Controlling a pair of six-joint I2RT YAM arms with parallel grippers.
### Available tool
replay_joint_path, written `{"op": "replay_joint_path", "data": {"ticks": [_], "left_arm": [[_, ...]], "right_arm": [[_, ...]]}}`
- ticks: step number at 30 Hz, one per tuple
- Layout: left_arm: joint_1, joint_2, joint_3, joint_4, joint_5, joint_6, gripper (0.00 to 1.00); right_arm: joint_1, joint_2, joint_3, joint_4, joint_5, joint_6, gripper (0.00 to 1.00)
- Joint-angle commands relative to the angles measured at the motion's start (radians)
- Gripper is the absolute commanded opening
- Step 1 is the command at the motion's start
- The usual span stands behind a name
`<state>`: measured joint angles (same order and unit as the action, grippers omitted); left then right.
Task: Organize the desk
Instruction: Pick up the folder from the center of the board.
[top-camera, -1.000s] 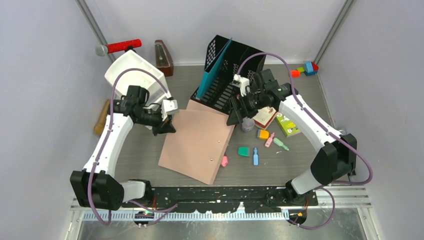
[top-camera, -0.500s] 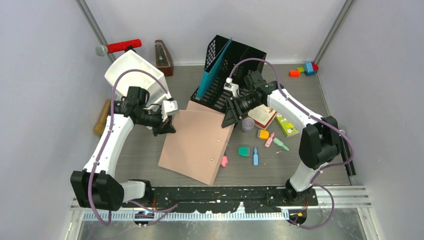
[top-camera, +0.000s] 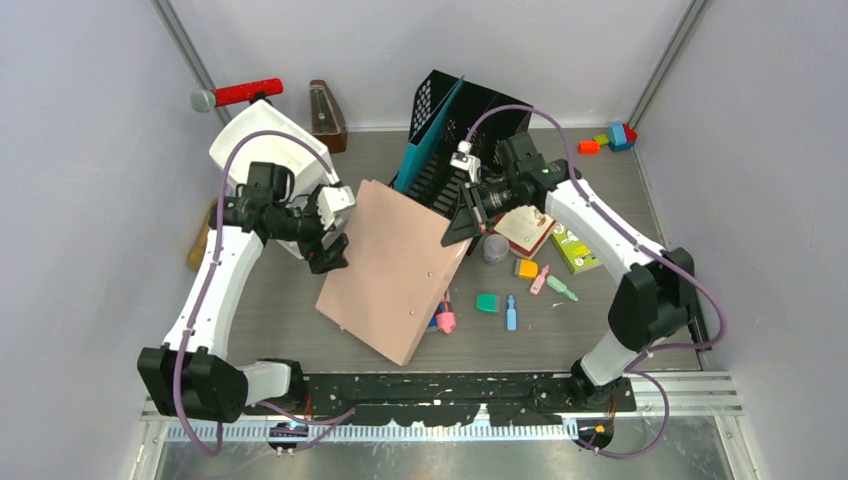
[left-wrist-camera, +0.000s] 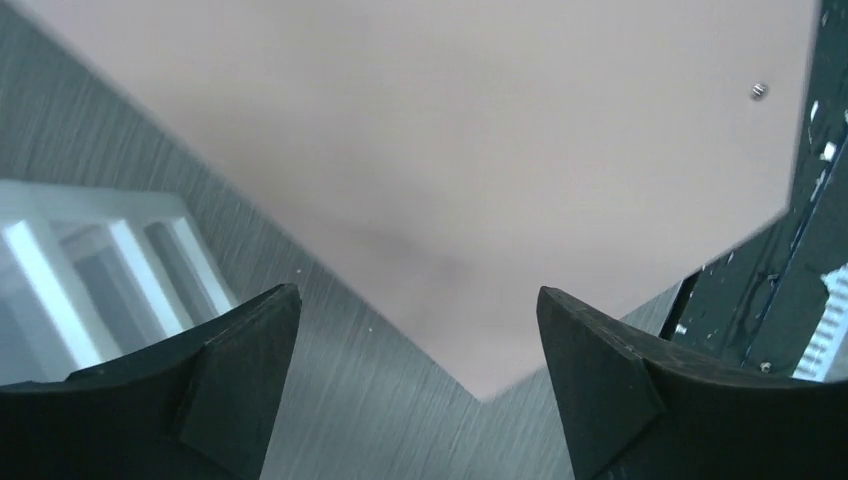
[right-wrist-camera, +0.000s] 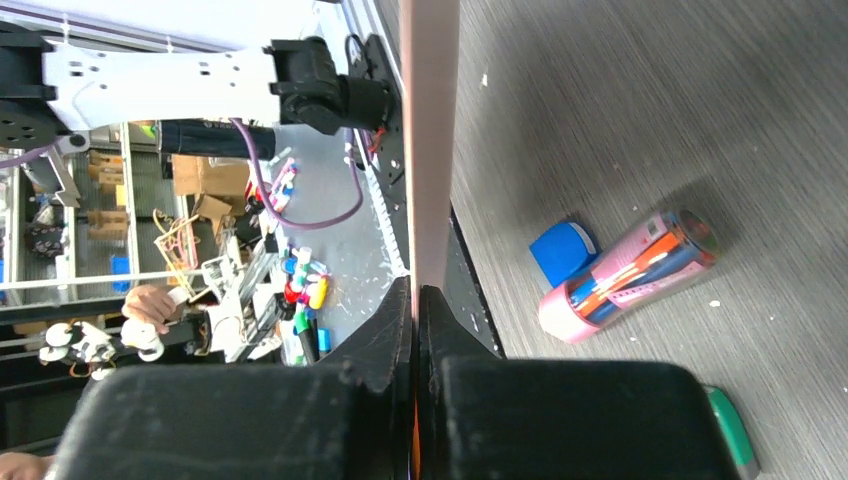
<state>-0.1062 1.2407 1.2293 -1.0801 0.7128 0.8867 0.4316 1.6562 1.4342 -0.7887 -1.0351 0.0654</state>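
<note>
A large pink folder (top-camera: 395, 270) stands tilted over the middle of the grey wood-grain desk (top-camera: 600, 330), its far right edge raised. My right gripper (top-camera: 462, 225) is shut on that edge. In the right wrist view the folder (right-wrist-camera: 430, 150) runs edge-on up from the closed right gripper (right-wrist-camera: 417, 292). My left gripper (top-camera: 330, 247) hangs open just off the folder's left edge, holding nothing. In the left wrist view a folder corner (left-wrist-camera: 480, 200) lies over the desk (left-wrist-camera: 330, 400) ahead of the open left gripper (left-wrist-camera: 418, 300).
A black file rack (top-camera: 470, 130) with a teal folder (top-camera: 425, 150) stands behind the pink folder. A white bin (top-camera: 265, 150), red-handled microphone (top-camera: 240, 93) and metronome (top-camera: 326, 115) sit back left. A pink pencil case (right-wrist-camera: 630, 270), book (top-camera: 525, 232), green eraser (top-camera: 487, 302) and markers lie right.
The left gripper opened and let go of the folder's left edge. The right gripper closed on the far right edge and lifted it, tilting the folder and uncovering the pink case.
</note>
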Motion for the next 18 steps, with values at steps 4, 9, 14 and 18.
{"op": "replay_joint_path", "data": {"ticks": [4, 9, 14, 18], "left_arm": [[-0.002, -0.086, 0.110, 0.105, -0.113, -0.225, 1.00], [-0.001, -0.135, 0.170, 0.157, -0.175, -0.345, 1.00], [-0.001, -0.201, 0.212, 0.224, -0.228, -0.451, 1.00], [-0.001, -0.210, 0.289, 0.220, -0.251, -0.510, 1.00]], "right_arm": [[-0.004, -0.199, 0.052, 0.092, -0.076, 0.123, 0.00], [-0.004, -0.252, 0.133, 0.063, -0.062, 0.131, 0.00], [-0.005, -0.290, 0.223, 0.032, 0.050, 0.137, 0.01], [-0.019, -0.299, 0.358, 0.009, 0.270, 0.150, 0.01]]}}
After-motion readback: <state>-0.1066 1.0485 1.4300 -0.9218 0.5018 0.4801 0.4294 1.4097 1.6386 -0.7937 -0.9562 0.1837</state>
